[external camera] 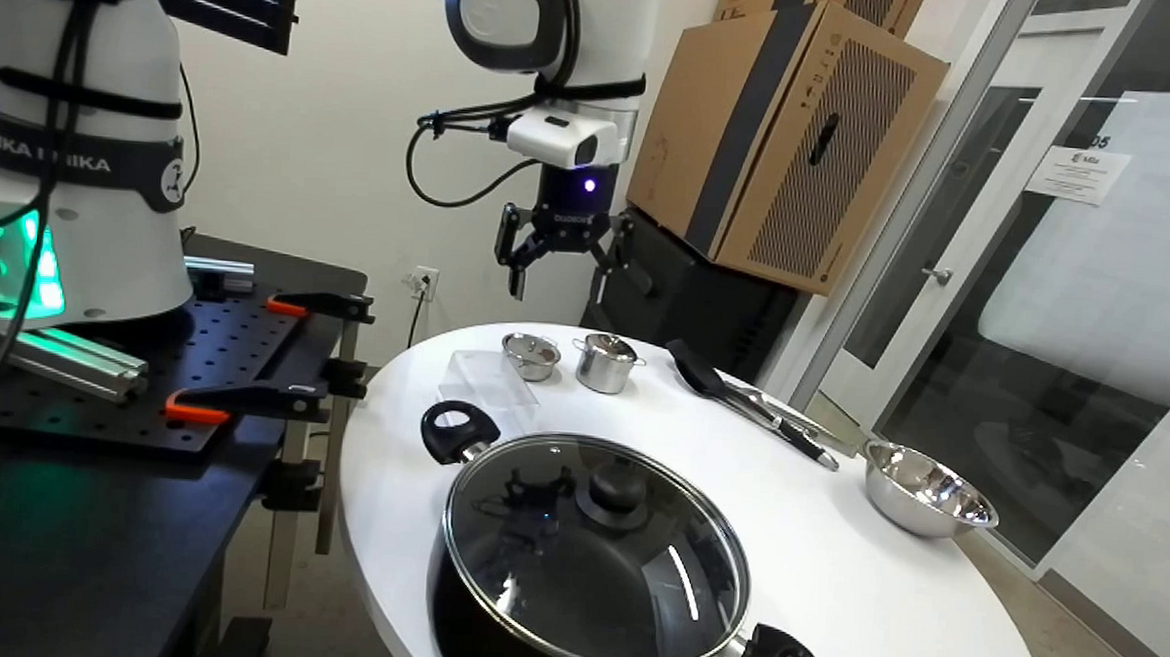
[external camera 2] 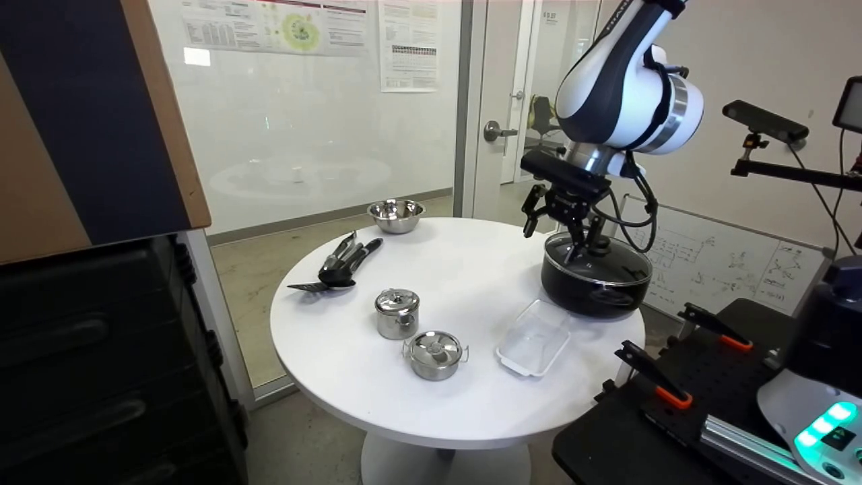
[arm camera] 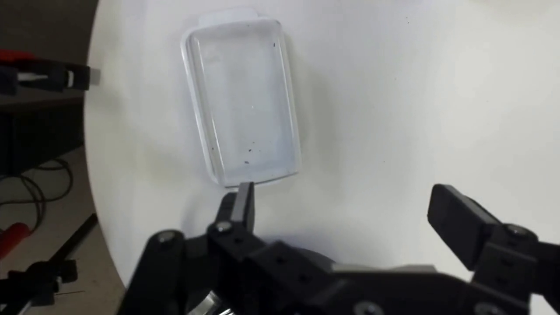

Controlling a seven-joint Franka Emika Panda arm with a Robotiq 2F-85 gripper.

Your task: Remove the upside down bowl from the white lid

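I see no bowl standing upside down. A small low shiny steel vessel, the nearest match, sits on the table; its side handles and knobbed top show in an exterior view. A clear rectangular plastic piece with a whitish rim, perhaps the white lid, lies beside the black pot with nothing on it; it also shows in the wrist view. My gripper is open and empty. It hangs above the table near the clear piece and the pot, in both exterior views.
A big black pot with a glass lid and two handles stands at the table's side. A taller lidded steel pot stands next to the low vessel. Black utensils and a wider steel bowl lie along the table's edge.
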